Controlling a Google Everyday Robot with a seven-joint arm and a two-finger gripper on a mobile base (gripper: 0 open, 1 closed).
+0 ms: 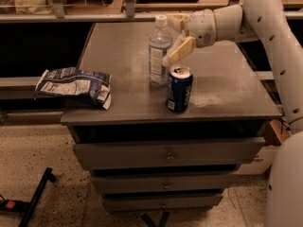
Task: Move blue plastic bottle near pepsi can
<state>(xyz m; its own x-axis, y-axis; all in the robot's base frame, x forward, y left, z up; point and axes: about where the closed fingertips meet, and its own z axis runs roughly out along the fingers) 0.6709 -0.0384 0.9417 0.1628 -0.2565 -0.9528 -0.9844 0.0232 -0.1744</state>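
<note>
- The blue plastic bottle point(159, 56) is clear, with a white cap and a pale white label carrying faint blue print.
- The pepsi can point(179, 90) is dark blue with a silver top and small light marks.
- The pincer point(173, 38), just right of the bottle with its fingers spread apart, has tan fingers point(181, 50) on a white arm point(265, 18) dotted with small dark holes.
- The chip bag point(75, 83), at the table's left near edge, is blue and white with dark lettering.
- The table point(227, 89) is dull grey-brown, with matching drawer fronts.
- The floor point(47, 155) is speckled beige.

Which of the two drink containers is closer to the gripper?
The blue plastic bottle: tall, clear, white-capped, right beside the open gripper. The short dark pepsi can stands farther off, toward the front edge.
</note>
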